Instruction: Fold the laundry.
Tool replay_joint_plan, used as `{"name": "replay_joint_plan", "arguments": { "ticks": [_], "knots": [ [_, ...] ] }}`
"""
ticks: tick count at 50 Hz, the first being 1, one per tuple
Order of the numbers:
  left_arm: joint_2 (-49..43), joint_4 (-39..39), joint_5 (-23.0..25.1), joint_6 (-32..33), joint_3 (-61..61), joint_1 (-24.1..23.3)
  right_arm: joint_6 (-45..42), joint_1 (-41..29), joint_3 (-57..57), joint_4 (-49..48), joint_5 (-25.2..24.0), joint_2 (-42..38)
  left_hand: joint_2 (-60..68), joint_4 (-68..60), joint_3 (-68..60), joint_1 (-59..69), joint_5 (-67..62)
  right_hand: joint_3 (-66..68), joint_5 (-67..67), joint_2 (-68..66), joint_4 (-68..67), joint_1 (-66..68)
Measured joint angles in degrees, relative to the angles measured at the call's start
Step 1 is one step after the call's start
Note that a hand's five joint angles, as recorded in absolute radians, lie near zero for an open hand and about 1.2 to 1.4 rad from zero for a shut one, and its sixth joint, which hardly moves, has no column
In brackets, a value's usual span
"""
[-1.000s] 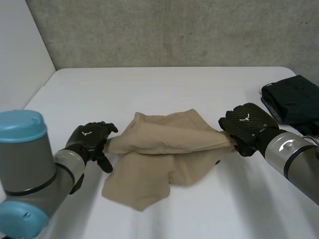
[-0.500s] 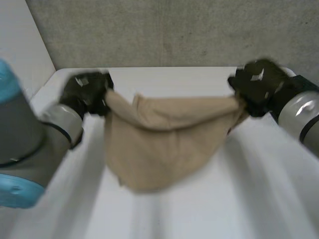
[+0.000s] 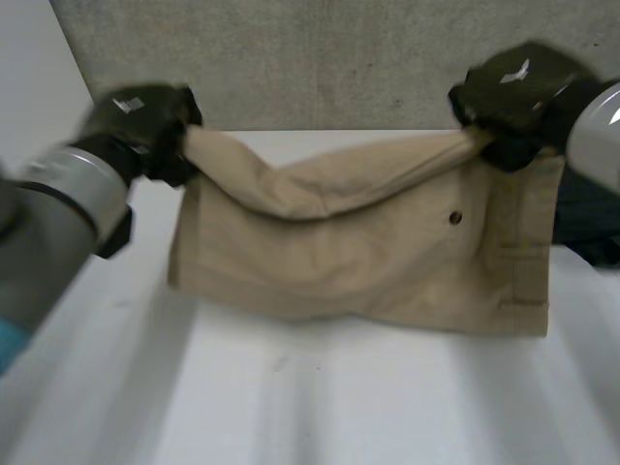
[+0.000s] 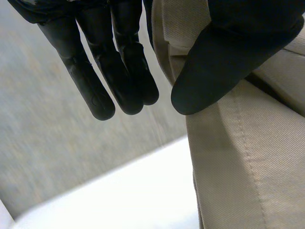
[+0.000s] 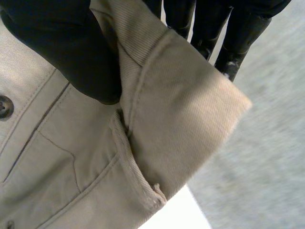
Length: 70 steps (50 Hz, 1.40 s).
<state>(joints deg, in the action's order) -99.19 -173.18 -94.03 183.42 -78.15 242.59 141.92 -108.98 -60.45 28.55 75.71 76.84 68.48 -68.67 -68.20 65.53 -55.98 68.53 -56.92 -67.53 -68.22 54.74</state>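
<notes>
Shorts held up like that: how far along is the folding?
Done: the tan shorts hang spread out over the table. In hand: the left hand pinches a leg hem and the right hand one end of the waistband. Left: no fold shows yet, so all the folding remains.

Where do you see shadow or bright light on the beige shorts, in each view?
Head view: the beige shorts, held up by the left hand and the right hand, are shaded under the sagging top fold; no glare on the table. Left wrist view: a shadow on the cloth below the dark thumb. Right wrist view: the turned-out waistband corner is brightest.
</notes>
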Motion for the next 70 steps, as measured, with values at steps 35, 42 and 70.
{"name": "replay_joint_plan", "arguments": {
  "ticks": [35,42,70],
  "knots": [
    [-18.6,-15.4,-5.2,1.6,23.3,-1.5,13.9,-5.8,9.0,-32.2,12.0,-15.0,0.1,0.0,-0.1,0.0,0.0,0.0,-0.1,0.0,0.0,0.0],
    [-19.2,-15.5,-4.9,2.1,4.9,-1.8,7.6,-5.7,-2.1,-26.9,11.9,-19.9,0.1,0.0,-0.1,0.0,0.0,0.0,-0.1,0.0,0.0,0.0],
    [12.8,-2.1,-4.7,40.3,-41.8,-2.4,-21.8,-0.1,-37.8,7.4,5.6,5.7,0.1,0.0,-0.1,0.0,0.0,0.0,-0.1,0.0,0.0,0.0]
  ]
}}
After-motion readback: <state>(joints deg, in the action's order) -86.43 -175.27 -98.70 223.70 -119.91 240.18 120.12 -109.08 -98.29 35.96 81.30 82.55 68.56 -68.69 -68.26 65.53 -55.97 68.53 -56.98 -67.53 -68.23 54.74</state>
